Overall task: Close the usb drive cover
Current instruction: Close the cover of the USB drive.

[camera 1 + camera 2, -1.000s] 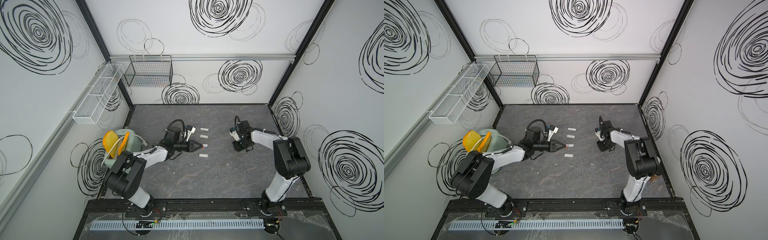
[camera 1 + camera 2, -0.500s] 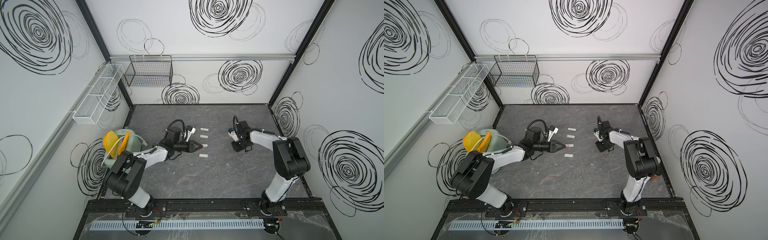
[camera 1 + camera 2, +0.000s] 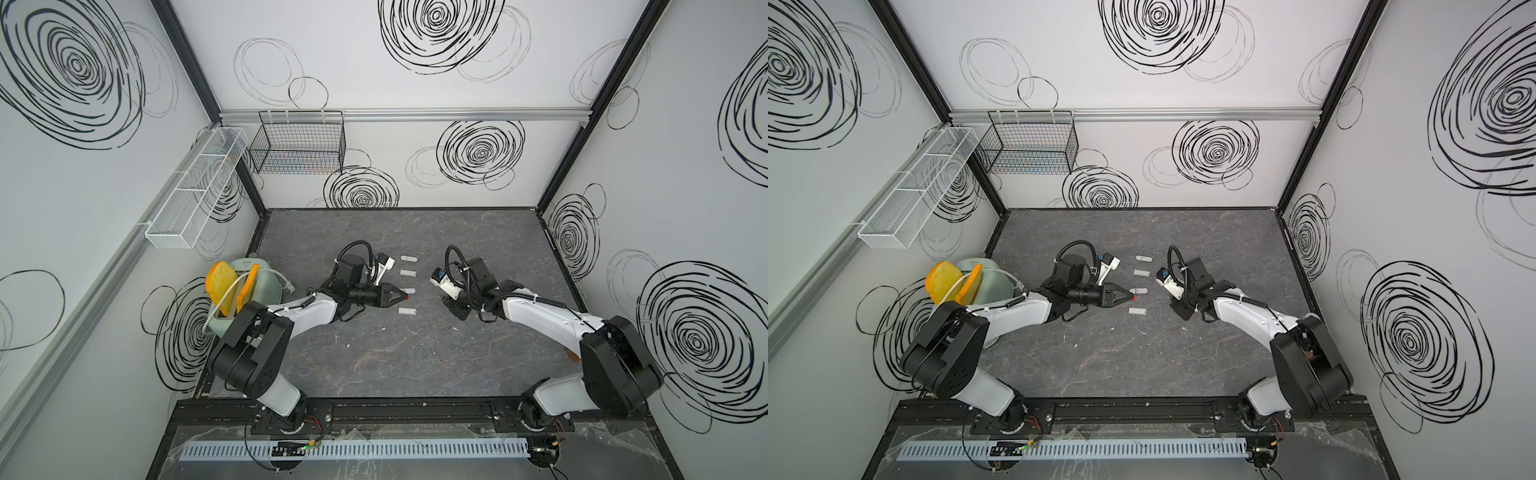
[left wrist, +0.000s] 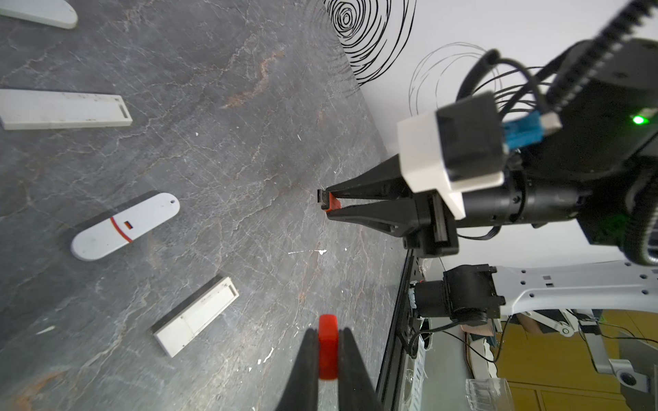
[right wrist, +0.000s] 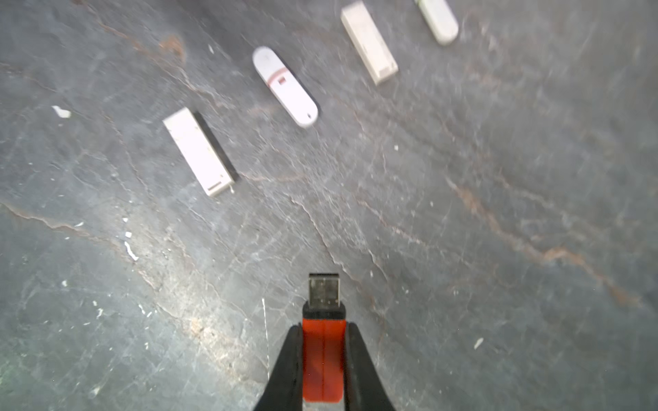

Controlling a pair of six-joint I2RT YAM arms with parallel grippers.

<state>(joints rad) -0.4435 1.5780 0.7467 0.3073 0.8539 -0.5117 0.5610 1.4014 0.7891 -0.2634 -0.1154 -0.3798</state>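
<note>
Since the earlier frames: right gripper [image 5: 323, 329] drawn in toward the middle of the table [image 3: 374, 365] and clamped tighter; left gripper [image 4: 327, 332] unmoved.

Right jaws pinching the red usb drive [image 5: 323, 363] by its long sides, metal plug [image 5: 324, 290] bare and projecting past the tips. Left jaws pressed onto the small red cover [image 4: 327, 341], a rounded end showing beyond the tips; facing of its open end not discernible.

Both parts held clear of the table, well apart, roughly opposed across the middle in both top views. Between the two arms, nearer the left tips, a column of four white drives [image 3: 408, 273] lying flat, touched by neither gripper.

Step in hand, by judgement: mating plug and cover in the air.
- Bring both long axes onto one line before closing the gap.
- Turn the cover, if needed, mouth square to the plug, flats matched.
- Hold one arm steady and advance the other straight and slowly.
- Keep both grips firm against any slip of the parts between the jaws.
- Stay above the white drives.
- Push to full contact of cover and red body, with no sideways load on the plug.
</note>
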